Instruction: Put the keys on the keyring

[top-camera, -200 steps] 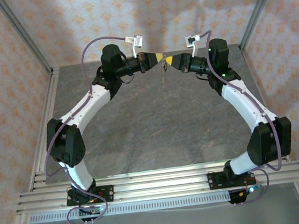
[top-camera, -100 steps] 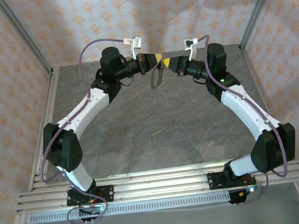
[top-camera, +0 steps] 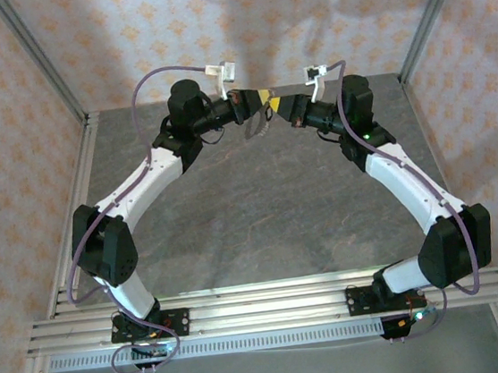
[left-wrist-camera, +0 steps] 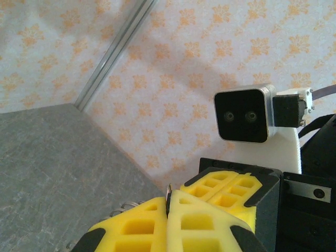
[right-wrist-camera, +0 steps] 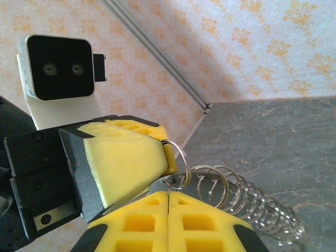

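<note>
Wallpapered on every side in pale paper with orange motifs, with metal corner posts (top-camera: 37,62) slanting up at the back. Floored by a grey, stone-patterned surface (top-camera: 261,212), edged at the near side with an aluminium rail (top-camera: 262,304) that carries both arm bases.

Arching up and inward from that rail: left arm (top-camera: 140,179) and right arm (top-camera: 410,181), white shells with black joints, converging over the far middle of the surface.

Nose to nose at the top of the arch, left pincer (left-wrist-camera: 168,196) and right pincer (right-wrist-camera: 168,195), yellow pads touching or very nearly so. Both clenched, each pair of pads pressed flat together along a thin seam. Topped, each of them, by a small black-faced wrist camera (left-wrist-camera: 244,114) on a white bracket.

Hanging in the air at that meeting point, clear of the surface: the keyring (right-wrist-camera: 262,212), a springy run of silvery wire loops trailing away from the fingertips. Ends in a larger split ring (right-wrist-camera: 187,156) hooked right at the tip of the left pincer and just above the right pincer's seam. Cannot tell which of the two actually pinches it.

Poking up at the left pincer's seam, a tiny silvery sliver (left-wrist-camera: 169,188); too small to identify.
</note>
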{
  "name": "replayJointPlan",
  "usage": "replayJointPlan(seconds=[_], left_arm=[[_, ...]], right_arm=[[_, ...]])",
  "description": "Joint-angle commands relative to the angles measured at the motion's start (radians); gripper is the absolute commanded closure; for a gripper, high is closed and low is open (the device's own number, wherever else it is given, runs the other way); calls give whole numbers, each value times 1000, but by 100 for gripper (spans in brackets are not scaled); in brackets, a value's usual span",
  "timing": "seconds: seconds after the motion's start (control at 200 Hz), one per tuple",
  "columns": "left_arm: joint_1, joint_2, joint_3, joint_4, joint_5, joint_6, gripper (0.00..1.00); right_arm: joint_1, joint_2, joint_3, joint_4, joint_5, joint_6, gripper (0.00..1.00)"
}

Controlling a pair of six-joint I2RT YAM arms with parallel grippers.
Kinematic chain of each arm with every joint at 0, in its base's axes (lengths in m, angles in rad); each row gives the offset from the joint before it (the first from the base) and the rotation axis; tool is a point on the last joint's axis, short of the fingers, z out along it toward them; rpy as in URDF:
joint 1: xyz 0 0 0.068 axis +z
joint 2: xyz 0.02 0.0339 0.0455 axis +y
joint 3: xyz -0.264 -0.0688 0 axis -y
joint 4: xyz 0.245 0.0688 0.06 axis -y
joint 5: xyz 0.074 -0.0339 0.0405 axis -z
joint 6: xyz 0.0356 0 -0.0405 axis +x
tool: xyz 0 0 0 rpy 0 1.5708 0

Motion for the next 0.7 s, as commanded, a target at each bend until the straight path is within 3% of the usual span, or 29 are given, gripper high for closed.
replayJointPlan(seconds=[0.0,0.395,0.691], left_arm=[[-18,-58,-26,89,-30,-10,100],[-30,-92,-156,272,-164,-110,100],[-43,-91,-175,301,-191,-126,100]], right_arm=[[12,-7,-25,107,19,69,100],[14,-4,-118,309,97,278,100],[66,2,-115,301,119,264,100]])
